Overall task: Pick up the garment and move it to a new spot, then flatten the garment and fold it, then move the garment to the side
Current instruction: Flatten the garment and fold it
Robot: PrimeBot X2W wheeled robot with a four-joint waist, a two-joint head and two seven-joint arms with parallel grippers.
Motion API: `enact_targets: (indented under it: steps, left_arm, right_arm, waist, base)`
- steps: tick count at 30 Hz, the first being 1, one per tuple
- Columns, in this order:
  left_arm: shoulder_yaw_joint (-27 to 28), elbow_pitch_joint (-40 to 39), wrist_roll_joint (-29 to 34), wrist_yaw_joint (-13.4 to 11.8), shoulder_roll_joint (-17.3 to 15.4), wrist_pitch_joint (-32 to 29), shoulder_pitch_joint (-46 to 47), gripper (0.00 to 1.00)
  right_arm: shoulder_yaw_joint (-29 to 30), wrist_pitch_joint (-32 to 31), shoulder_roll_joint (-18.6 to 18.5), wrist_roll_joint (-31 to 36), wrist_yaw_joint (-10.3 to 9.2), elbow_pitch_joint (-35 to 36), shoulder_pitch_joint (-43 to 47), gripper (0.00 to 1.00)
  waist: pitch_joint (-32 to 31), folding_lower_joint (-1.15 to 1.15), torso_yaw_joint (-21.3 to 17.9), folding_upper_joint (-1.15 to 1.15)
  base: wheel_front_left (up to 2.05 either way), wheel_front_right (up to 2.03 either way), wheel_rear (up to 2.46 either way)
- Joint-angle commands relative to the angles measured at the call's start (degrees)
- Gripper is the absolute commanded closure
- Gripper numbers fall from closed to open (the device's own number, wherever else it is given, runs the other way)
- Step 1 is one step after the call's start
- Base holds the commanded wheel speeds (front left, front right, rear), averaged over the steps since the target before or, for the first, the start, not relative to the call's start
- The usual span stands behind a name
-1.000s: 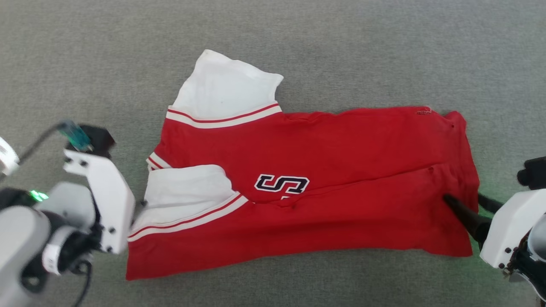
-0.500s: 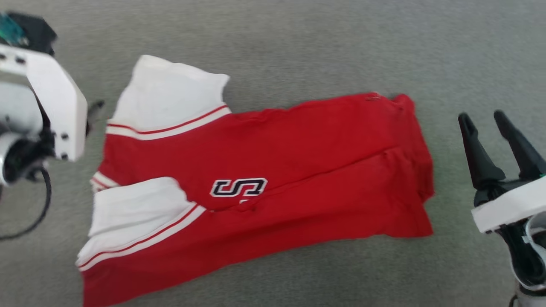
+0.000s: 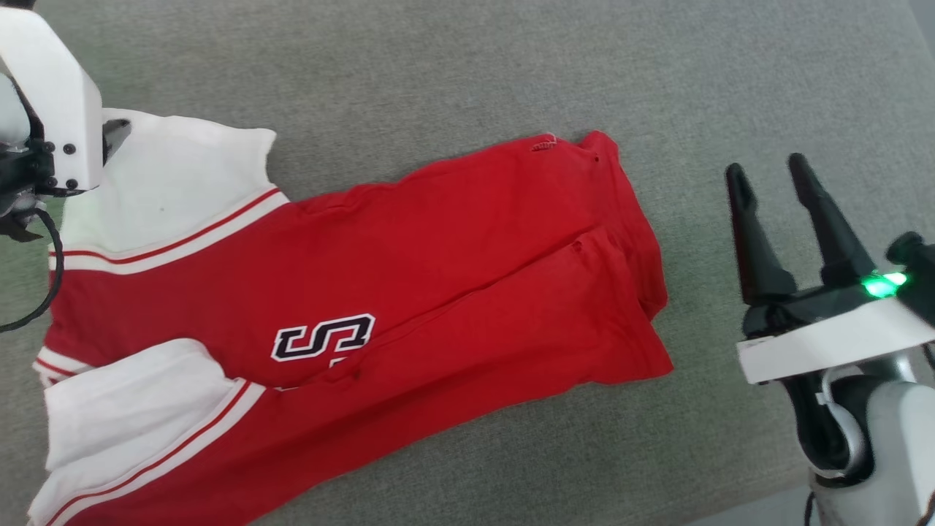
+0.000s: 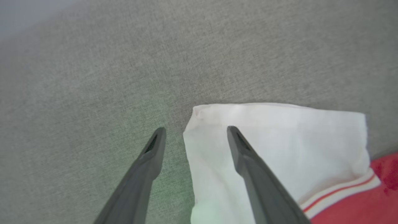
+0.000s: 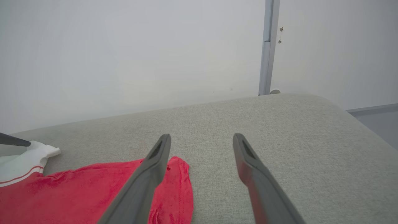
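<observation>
The garment point(image 3: 438, 256) lies folded lengthwise on the cushion point(image 3: 511, 73), well clear of its right edge, likely awaiting a cross fold; the left gripper point(image 4: 196, 130) hovers, jaws released, astride the white cuff's point(image 4: 279, 140) corner, seemingly to pinch it; the right gripper point(image 3: 765, 168), jaws likewise released, hangs apart from the red end.

Parted fingers point(image 5: 148, 177) hover over the grey cushion point(image 5: 279, 133), garment point(image 5: 77, 193) (red, white-cuffed) at lower left.

White wrist housings point(image 3: 833, 343) w/ screws point(image 3: 69, 149), tapered dark jaws, green LED point(image 3: 880, 283), blk cable point(image 3: 44, 292)
</observation>
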State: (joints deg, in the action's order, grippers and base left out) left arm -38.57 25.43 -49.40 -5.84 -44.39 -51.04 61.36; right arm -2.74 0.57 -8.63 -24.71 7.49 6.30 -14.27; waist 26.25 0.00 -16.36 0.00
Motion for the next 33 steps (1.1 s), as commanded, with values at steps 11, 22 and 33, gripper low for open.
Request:
enact_targets:
  steps: [11,22,33]
  left_arm:
    - [-3.04,14.64,-0.22,0.6,5.03,-3.34,0.09,1.0]
    - [-3.59,17.15,0.28,2.81,9.0,-1.46,4.55,1.0]
    - [-4.38,20.3,0.42,5.46,13.43,2.0,6.97,1.0]
  right_arm:
    - [-4.58,-2.82,-0.71,-0.58,0.0,-4.65,-3.14,0.0]
    - [-8.32,-18.78,-4.23,-2.95,0.0,-11.61,-12.37,0.0]
    - [-17.62,-39.0,-8.46,-6.8,0.0,-26.73,-25.28,0.0]
  waist:
    - [1.46,0.0,-0.84,0.0]
    - [1.11,0.0,3.62,0.0]
    - [1.9,0.0,8.23,0.0]
  base:
    - [0.0,0.0,0.0]
    - [0.0,0.0,0.0]
    - [0.0,0.0,0.0]
